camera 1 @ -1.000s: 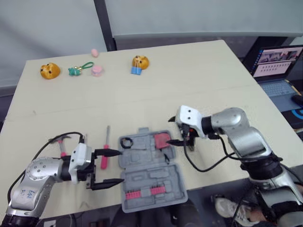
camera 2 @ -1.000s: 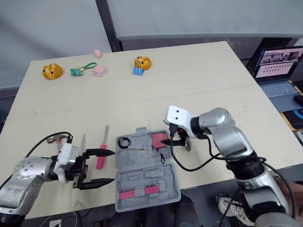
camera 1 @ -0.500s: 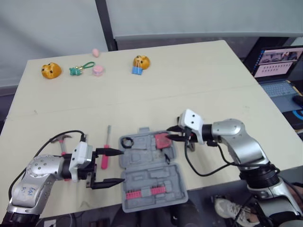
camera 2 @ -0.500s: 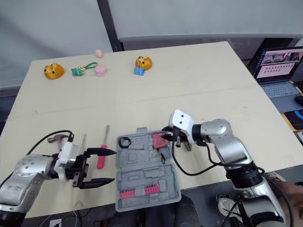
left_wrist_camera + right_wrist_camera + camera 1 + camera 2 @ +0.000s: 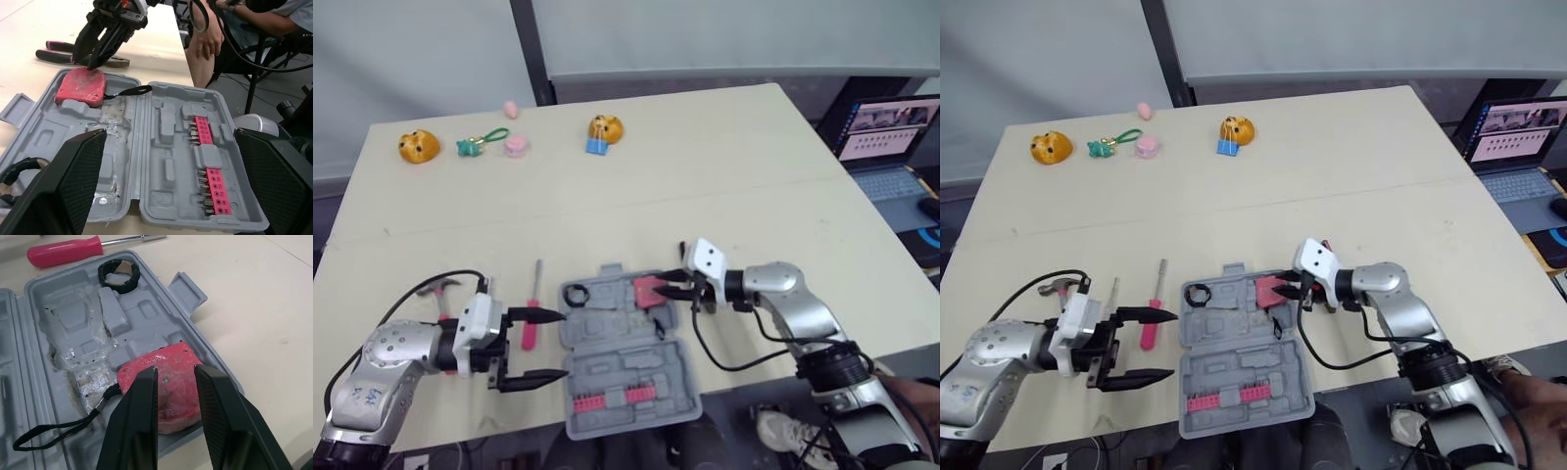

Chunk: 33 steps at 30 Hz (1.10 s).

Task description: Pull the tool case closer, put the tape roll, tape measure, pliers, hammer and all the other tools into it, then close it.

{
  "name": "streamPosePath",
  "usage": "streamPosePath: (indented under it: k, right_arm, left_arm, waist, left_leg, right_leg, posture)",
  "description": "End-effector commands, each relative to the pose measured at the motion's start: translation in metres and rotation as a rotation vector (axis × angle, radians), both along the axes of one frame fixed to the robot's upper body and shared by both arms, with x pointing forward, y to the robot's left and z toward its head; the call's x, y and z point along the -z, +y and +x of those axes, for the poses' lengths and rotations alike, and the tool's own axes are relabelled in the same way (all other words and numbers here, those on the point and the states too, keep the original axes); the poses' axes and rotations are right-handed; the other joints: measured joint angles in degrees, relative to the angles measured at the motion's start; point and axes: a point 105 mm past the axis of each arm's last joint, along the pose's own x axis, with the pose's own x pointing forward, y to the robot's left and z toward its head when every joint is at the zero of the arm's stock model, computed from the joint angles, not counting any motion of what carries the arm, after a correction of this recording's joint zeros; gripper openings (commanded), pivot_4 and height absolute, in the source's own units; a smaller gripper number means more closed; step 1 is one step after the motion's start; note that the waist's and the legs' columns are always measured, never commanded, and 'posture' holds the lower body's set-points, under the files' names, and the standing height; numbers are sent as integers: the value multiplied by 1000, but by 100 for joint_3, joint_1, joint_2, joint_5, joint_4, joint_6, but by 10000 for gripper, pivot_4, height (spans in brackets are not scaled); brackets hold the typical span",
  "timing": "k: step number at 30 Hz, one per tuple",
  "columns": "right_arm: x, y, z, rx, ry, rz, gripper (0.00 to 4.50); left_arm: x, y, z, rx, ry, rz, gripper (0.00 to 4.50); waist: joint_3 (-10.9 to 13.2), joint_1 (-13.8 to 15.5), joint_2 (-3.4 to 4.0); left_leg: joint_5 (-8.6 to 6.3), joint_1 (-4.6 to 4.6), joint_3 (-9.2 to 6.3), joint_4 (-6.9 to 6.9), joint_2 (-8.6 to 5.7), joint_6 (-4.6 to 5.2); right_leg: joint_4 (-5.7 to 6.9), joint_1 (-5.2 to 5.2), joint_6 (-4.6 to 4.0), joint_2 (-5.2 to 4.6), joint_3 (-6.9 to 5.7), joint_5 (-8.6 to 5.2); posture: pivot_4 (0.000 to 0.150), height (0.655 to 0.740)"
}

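— Pink handle, steel head: the hammer [image 5: 438, 299] lies at the far left of the table [image 5: 705, 176], partly behind the left arm.

— And that arm's gripper?

— The left gripper [image 5: 563, 345] hovers just left of the near half of the tool case [image 5: 617, 367]. Its fingers are spread wide and hold nothing. Just beyond it the pink screwdriver [image 5: 532, 305] lies on the table beside the case's left edge, outside it.

— How does the case lie?

— Open and flat, near the table's front edge. The far half has the black tape roll [image 5: 575, 294] in its left corner and the red tape measure [image 5: 648, 289] at its right end. The near half carries a pink strip of bits [image 5: 612, 399].

— And the right side?

— The right gripper [image 5: 670, 285] has its tips on top of the tape measure. The fingers are barely parted and clasp nothing. The tape measure sits in the tray, its black strap trailing toward the hinge. The pliers [image 5: 58, 56] lie on the table just right of the case, behind that gripper. Farther right, off the table, stands an open laptop [image 5: 886, 137].
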Motion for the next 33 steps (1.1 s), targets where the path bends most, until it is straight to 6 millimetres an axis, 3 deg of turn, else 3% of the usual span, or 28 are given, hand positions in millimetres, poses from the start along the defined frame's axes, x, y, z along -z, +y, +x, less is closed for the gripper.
streamPosePath:
  k: [1, 21, 33]
  right_arm:
    - [0, 0, 1, 6, -19, 21, 12679]
    - [32, 1, 8, 65, 53, 24, 12679]
    - [54, -2, 1, 83, 133, -4, 12679]
  left_arm:
    - [-8, -1, -4, 19, -23, -2, 45000]
    - [-8, 0, -6, 26, -12, 4, 45000]
    - [-6, 5, -5, 17, -11, 7, 45000]
  waist:
    - [0, 0, 0]
    - [-11, -13, -14]
    - [-18, -8, -23]
  left_leg:
    - [0, 0, 0, 0, 0, 0]
    - [0, 10, -1, 0, 2, 0]
    - [0, 13, -1, 0, 3, 0]
  right_leg:
    - [0, 0, 0, 0, 0, 0]
    - [2, 9, 0, 0, 1, 0]
    - [2, 12, -1, 0, 0, 0]
  posture:
    - [1500, 7400]
    - [1500, 7400]
    - [1500, 7400]
